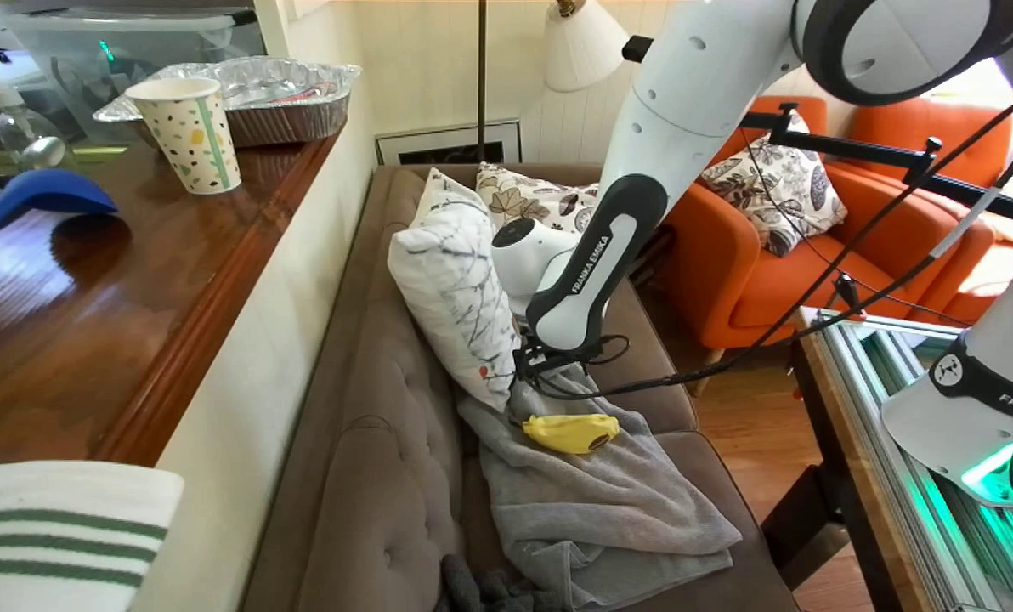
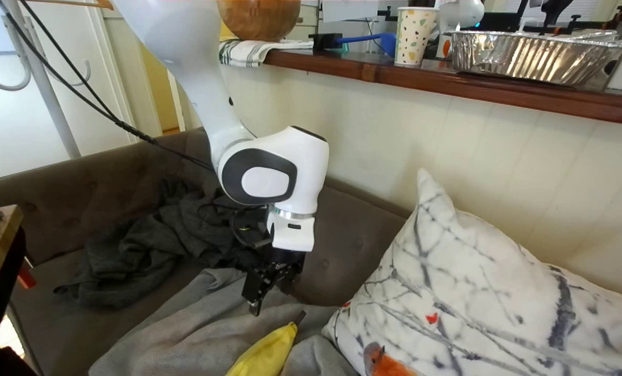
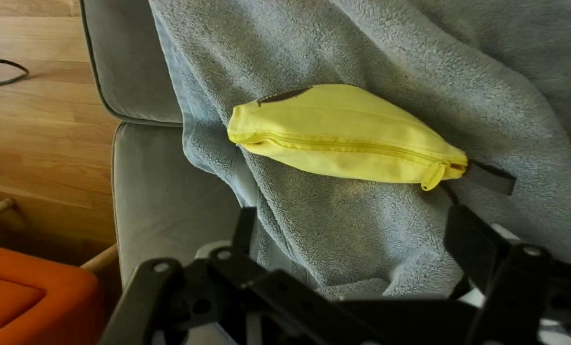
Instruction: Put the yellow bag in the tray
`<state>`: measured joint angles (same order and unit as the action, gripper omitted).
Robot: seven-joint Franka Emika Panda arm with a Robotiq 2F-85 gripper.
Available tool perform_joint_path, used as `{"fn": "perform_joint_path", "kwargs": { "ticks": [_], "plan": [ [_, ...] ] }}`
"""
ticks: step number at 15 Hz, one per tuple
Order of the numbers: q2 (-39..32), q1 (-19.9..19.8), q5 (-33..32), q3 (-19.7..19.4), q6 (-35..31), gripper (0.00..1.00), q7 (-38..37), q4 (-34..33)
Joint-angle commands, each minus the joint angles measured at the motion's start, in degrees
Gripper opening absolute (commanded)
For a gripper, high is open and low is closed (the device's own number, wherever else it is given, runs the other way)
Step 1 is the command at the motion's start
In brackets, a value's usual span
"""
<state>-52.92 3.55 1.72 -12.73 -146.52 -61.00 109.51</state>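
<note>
While the jaws of the gripper [image 3: 353,218] are spread wide apart, with a rumpled grey blanket [image 3: 381,235] shown between them in the wrist view, the yellow bag [image 3: 348,132] is seen near the gripper but apart from it. The bag is laid on the blanket, by which part of a brown sofa [image 1: 387,493] is covered; its zip [image 3: 343,144] is turned toward the wrist camera, and a dark strap [image 3: 491,177] is joined to one end. In an exterior view the gripper is partly hidden by the arm [image 1: 685,93]. Against the sofa back, a white pillow [image 1: 455,297] printed with branches is propped near the bag. Above the sofa, the foil tray [image 2: 530,58] is set on a wooden counter [image 1: 141,280], and in both exterior views a speckled paper cup [image 2: 414,36] is stood near it. The tray's glinting inside cannot be made out clearly. Farther along the same counter, a blue utensil [image 1: 56,191] and a striped towel [image 1: 56,548] are shown. Dark grey cloth [image 2: 165,245] is heaped on the sofa, partly hidden behind the arm, and past the sofa an orange armchair [image 1: 753,293] is seen with a patterned cushion [image 1: 800,183] placed on its seat.
</note>
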Motion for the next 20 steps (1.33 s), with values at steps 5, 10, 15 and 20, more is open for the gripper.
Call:
{"fn": "perform_joint_path", "kwargs": {
  "ticks": [5,10,15,20],
  "plan": [
    [-18.2,2.8,1.6,-0.4,2.3,1.00,-8.1,-19.4],
    [-25.6,3.0,1.2,-0.8,2.7,1.00,-11.3,-29.9],
    [-31.4,3.4,0.6,-2.1,4.4,1.00,-14.8,-39.7],
    [-35.2,2.4,-0.5,-2.5,16.2,1.00,-17.4,-47.8]
  ]
}}
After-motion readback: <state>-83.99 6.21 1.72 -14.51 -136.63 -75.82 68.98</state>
